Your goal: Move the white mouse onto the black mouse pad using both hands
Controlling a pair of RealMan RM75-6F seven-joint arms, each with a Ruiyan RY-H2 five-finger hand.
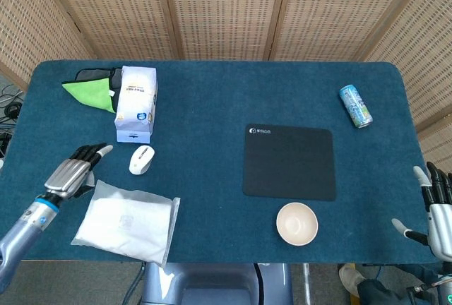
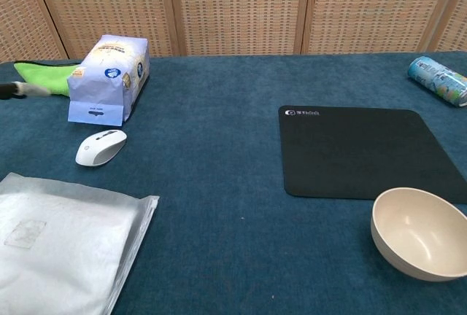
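Head view: the left hand (image 1: 70, 169), fingers extended and empty, hovers just left of the white mouse (image 1: 141, 159), well apart from the black mouse pad (image 1: 289, 162). The right hand (image 1: 439, 210) waits open at the worktop's (image 1: 212, 107) edge.

Chest view: only a fingertip shows. Best approach squarely, clear of the plastic bag (image 2: 58, 246).

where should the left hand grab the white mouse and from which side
Grip the white mouse across its two long flanks, coming down from above. It lies flat on the table with its domed back up, long axis pointing toward the tissue pack, so the narrow sides suit a pinch. The left hand, open just beside it, is nearest. Stay clear of the plastic bag in front.
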